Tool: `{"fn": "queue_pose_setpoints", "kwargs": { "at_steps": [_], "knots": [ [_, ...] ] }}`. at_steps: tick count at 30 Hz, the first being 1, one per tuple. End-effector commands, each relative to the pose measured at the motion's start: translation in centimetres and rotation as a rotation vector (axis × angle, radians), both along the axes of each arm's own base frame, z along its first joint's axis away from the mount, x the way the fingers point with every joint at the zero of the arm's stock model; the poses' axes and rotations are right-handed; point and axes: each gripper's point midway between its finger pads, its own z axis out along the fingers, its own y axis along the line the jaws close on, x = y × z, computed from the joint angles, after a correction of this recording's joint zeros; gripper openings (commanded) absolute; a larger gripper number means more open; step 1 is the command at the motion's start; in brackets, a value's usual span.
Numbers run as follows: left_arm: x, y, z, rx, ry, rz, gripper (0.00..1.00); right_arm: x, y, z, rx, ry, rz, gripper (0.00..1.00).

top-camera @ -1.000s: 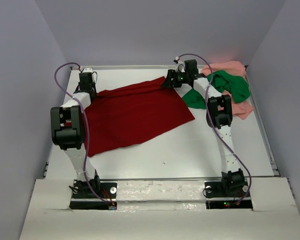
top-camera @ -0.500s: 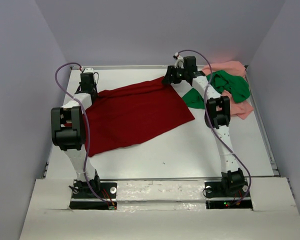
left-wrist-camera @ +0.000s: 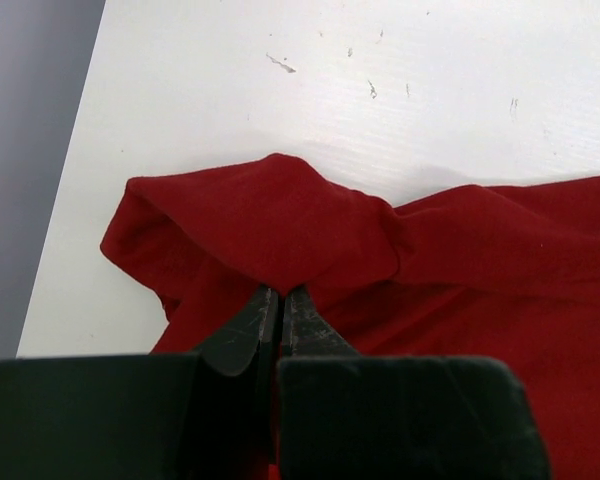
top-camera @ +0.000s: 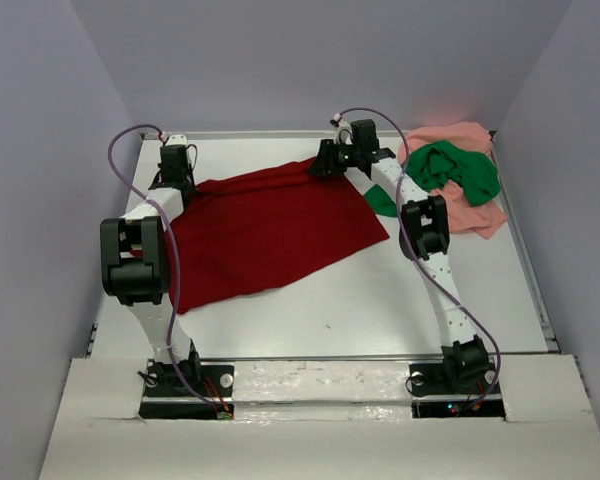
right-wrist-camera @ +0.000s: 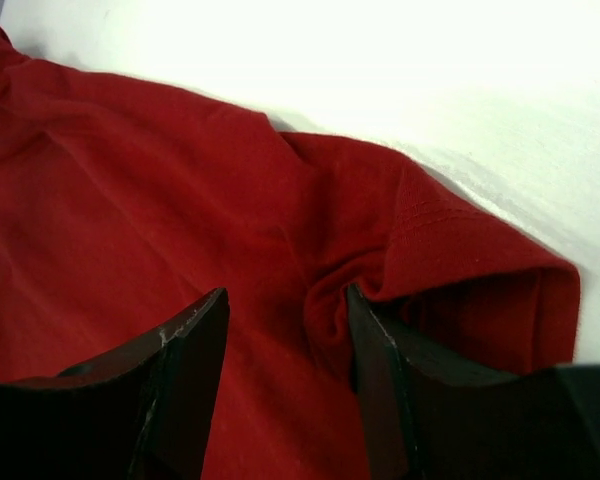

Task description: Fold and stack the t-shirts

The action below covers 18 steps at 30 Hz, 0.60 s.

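My claws at the far corners of the dark red t-shirt (top-camera: 270, 230)

My left gripper (left-wrist-camera: 280, 292) is pinched tight on a raised fold at the shirt's far left corner. My right gripper (right-wrist-camera: 285, 300) stands spread over the far right corner, with a hemmed fold between its fingers; whether they touch cloth I cannot tell. My right arm partly hides the green t-shirt (top-camera: 460, 165), heaped on the pink t-shirt (top-camera: 475, 215).

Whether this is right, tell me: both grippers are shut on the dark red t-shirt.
Not quite. The left gripper is shut on the dark red t-shirt, but the right gripper is open, its jaws apart over the cloth; the right wrist view shows it.
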Motion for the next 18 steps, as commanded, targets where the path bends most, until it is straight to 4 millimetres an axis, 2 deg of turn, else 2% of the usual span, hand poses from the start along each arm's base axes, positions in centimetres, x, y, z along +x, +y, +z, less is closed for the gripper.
{"fn": "queue_pose_setpoints", "kwargs": {
  "at_steps": [1,2,4,5,7,8,14,18],
  "knots": [
    [0.2,0.0,3.3,0.007,-0.091,0.008,0.00,-0.4,-1.0,0.7,-0.056,-0.010,-0.025,0.58],
    [0.2,0.1,3.1,0.007,-0.088,0.010,0.00,-0.3,-1.2,1.5,-0.061,-0.028,-0.027,0.59],
    [0.1,0.0,3.1,0.004,-0.089,0.010,0.00,-0.4,-1.3,1.3,-0.071,-0.027,-0.027,0.60],
    [0.2,-0.1,3.2,0.004,-0.090,0.008,0.00,-0.5,-1.3,1.4,-0.071,-0.025,-0.030,0.55],
    [0.1,-0.1,3.2,0.002,-0.091,0.009,0.00,-0.6,-1.2,1.4,-0.065,-0.017,-0.024,0.32],
    [0.1,-0.1,3.2,0.002,-0.091,0.009,0.00,-0.7,-1.2,1.3,-0.061,-0.008,-0.027,0.01],
    [-0.2,0.0,3.0,0.010,-0.087,0.010,0.00,-1.5,-1.8,0.9,-0.088,0.007,-0.031,0.00],
    [0.0,0.1,3.3,0.012,-0.101,0.016,0.00,-1.8,-2.4,2.6,-0.112,-0.027,-0.039,0.00]
  ]
}}
